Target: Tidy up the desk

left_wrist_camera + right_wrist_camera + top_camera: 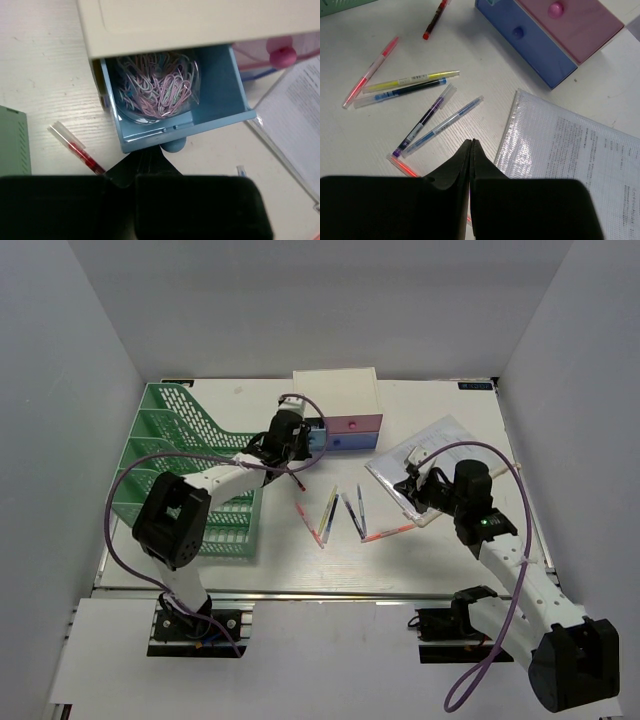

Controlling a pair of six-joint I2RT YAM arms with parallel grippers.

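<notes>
Arm on left point(225, 478) outstretched over desk point(290, 568)

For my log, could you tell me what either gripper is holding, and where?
Right gripper: shut, empty. Left gripper: tips at the blue drawer's knob; a grip cannot be told.

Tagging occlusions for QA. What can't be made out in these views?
- Left wrist: back of the blue drawer and its paper clips, hidden under the drawer box.
- Left wrist: whether the left gripper holds the drawer knob; its tips are lost behind the drawer's front edge.
- Right wrist: rest of the nearest red pen, behind the right gripper.
- Top and right wrist: text on the sleeved document, too small or blurred.
</notes>
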